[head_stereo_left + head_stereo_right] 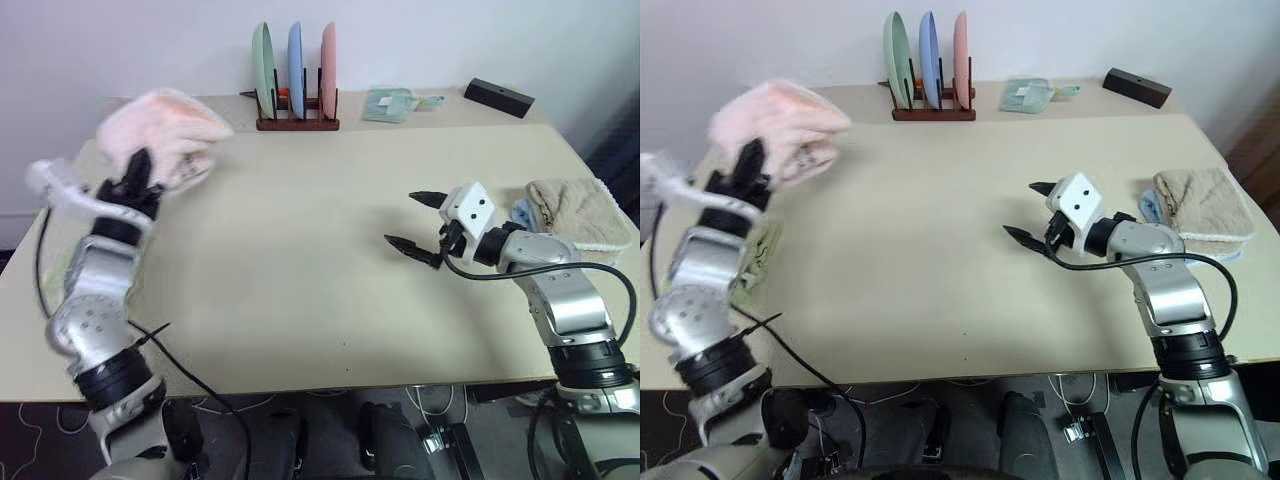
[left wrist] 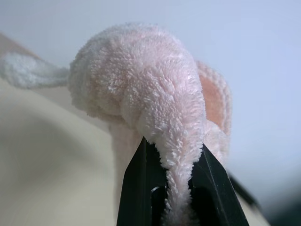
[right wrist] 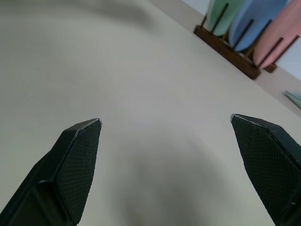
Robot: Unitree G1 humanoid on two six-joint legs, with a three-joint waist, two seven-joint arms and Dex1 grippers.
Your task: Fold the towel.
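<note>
At the far left we are finding the left gripper [image 1: 140, 165] raised above the table's [image 1: 300, 260] left edge, its two black fingers [image 2: 141, 188] pinching a fold of the pink towel [image 1: 165, 125]. The towel is hanging bunched in the air off the table surface, gathered into a loose clump with a hemmed edge that we can pick out. Just below that arm, a light green cloth [image 1: 758, 255] is lying at the table's left edge.

Moving toward the middle, we are noting a wooden rack [image 1: 297, 122] with three plates standing at the back, and a bare stretch of tabletop in front of it.

At the right, the right gripper [image 1: 415, 220] is hovering low over the table with its fingers spread wide and holding nothing. Beside it, a beige towel [image 1: 580, 212] is lying at the table's right edge.

We are flagging these risks. The grip is taking only a narrow pinch of plush cloth, so the towel could be slipping out under a quick swing. Because the towel is bunched, laying it down may be leaving it crumpled, and the free gripper may be struggling to find a corner.
</note>
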